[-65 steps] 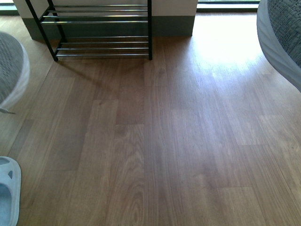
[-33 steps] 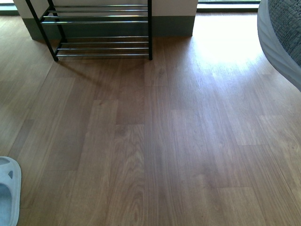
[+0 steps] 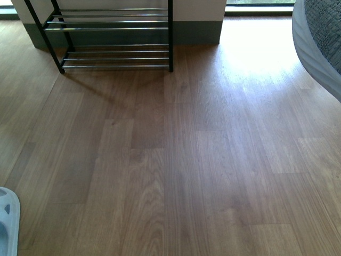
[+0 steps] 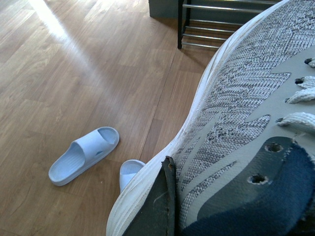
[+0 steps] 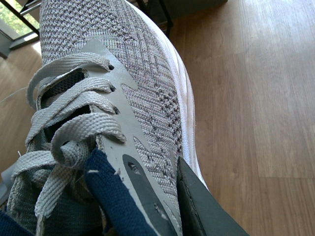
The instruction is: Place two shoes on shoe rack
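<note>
Left wrist view alone shows left shoe (image 4: 236,113).

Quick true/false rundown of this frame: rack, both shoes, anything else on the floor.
1. Both shoes sit on the rack. False: the shoe rack shows only bare rods. The left arm's shoe and the right arm's shoe each fill a wrist view, with a dark finger against the left one's sole.
2. Two light-blue slippers lie on the floor. True: one slipper shows in full, a second slipper is half hidden behind the shoe.
3. The right arm's shoe has no laces. False: grey laces are threaded through it.
4. In the front view the rack stands at the upper left. True.
</note>
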Motion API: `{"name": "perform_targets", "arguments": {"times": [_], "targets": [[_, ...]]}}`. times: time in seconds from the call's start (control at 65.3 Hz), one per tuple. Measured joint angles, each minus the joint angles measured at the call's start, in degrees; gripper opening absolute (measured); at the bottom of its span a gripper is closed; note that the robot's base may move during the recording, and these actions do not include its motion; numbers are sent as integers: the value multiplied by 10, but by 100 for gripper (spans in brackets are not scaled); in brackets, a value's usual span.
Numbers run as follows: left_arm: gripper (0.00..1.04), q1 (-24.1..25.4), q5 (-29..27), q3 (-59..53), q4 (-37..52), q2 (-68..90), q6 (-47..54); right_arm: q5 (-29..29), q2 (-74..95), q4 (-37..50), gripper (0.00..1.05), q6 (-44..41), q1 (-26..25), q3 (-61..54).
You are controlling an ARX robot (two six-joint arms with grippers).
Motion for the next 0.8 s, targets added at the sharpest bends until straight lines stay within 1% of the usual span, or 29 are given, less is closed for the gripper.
{"name": "perform_targets", "arguments": {"times": [0.797], "targets": [[2,0,0,0,0,0,1,1,0,0,1,0,0,0]]}}
